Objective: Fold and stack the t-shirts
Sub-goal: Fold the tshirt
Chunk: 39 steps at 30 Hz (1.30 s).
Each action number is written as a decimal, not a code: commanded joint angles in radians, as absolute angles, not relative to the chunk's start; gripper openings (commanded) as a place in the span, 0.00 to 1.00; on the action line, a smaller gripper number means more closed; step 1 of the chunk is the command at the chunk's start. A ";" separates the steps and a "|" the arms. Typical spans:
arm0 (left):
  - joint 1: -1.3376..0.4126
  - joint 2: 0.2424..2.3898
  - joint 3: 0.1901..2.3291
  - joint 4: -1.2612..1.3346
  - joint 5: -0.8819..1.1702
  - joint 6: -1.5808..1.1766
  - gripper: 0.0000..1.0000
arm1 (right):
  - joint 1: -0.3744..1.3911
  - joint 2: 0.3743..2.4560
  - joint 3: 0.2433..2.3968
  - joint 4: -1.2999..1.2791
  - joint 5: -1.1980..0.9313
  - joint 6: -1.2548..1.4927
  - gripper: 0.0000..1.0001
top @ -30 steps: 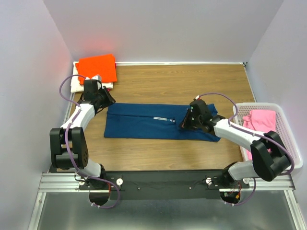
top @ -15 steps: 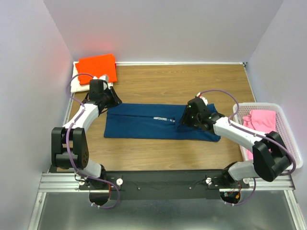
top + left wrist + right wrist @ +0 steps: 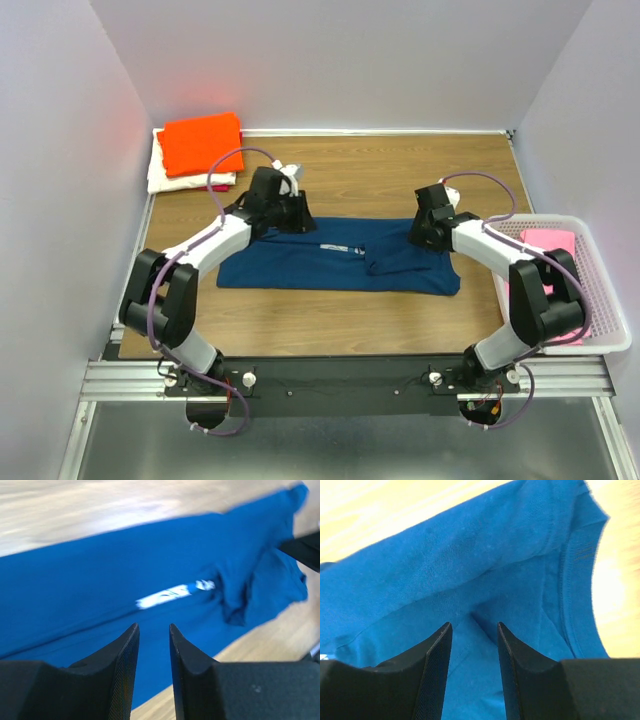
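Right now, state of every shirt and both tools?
navy t-shirt: flat on table, folded into a long strip.
cream t-shirt: folded, back-left corner.
orange t-shirt: folded, on cream t-shirt.
pink t-shirt: unfolded, in basket.
left tool: open, empty.
right tool: open, empty.

Navy t-shirt point(image 3: 335, 262), long flat folded strip

You see a navy blue t-shirt point(image 3: 300, 265) with a small white print point(image 3: 338, 249), a bright orange t-shirt point(image 3: 202, 143), a cream t-shirt point(image 3: 162, 177), a pink t-shirt point(image 3: 555, 243), a white lattice basket point(image 3: 604, 300) and a brown wood-grain bench point(image 3: 400, 170).
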State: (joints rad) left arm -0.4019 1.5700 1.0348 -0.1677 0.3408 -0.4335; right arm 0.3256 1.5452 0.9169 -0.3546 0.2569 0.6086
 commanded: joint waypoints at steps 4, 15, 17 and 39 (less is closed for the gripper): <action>-0.555 1.657 1.111 -0.150 0.408 -0.425 0.38 | 0.327 1.634 0.963 -0.356 0.249 0.557 0.48; -0.652 1.739 1.183 -0.156 0.431 -0.423 0.38 | 0.327 1.586 0.904 -0.341 0.207 0.563 0.33; -0.657 1.746 1.192 -0.160 0.433 -0.423 0.38 | 0.325 1.563 0.896 -0.341 0.193 0.564 0.25; -0.719 1.838 1.256 -0.173 0.453 -0.422 0.38 | 0.327 1.247 0.718 -0.445 0.183 0.630 0.03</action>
State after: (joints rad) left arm -0.7071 1.8164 1.2194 -0.1665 0.4217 -0.4328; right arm 0.3260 1.2884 0.7544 -0.3908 0.1844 0.5949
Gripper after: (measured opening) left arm 0.382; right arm 0.035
